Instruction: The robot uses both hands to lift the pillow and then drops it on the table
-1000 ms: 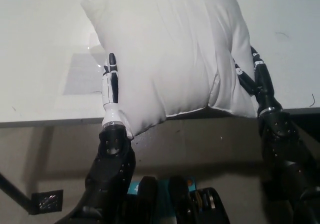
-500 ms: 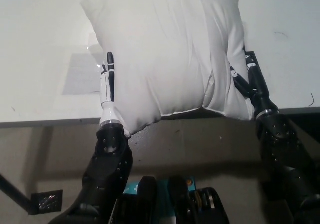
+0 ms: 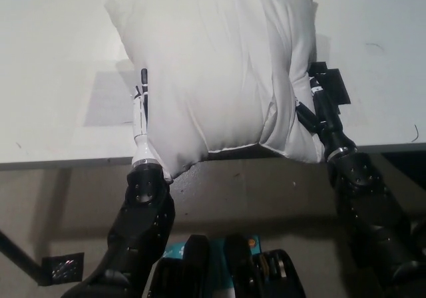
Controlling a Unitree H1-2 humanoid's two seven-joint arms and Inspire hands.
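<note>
Head view: pillow (image 3: 219, 72) squeezed harder than a second ago. Only the right hand has closed in toward the other; the white left hand (image 3: 141, 122) has stayed about where it was by the pillow's left flank and little of it shows now, only a thin strip of fingers against the fabric. The black right hand (image 3: 319, 105) has moved inward on the right side, and a deep vertical crease now runs down the pillow next to it. Pillow looks narrower and taller than before, bunched between the two hands.

Hand state: each one is pressed flat against its side of the pillow, fingers roughly straight, not wrapped round it. So it's a two-sided clamp, pillow pinched between them, neither hand curled on a corner.

Where the pillow is: over the near part of the white table (image 3: 53, 58), its lower corners hanging past the table's front edge toward the robot. Can't tell for sure if the bottom is off the surface or brushing it; shadow under the left side suggests it's at least partly raised.

Judgement: this is the squeeze before any lift, grip tightening so the pillow won't slip when it goes up. Drop not yet done. Risk is the soft fill letting it sag out downward between the palms if the squeeze is uneven

Grey sheet (image 3: 110, 98) lies on table left of the pillow, unaffected
</note>
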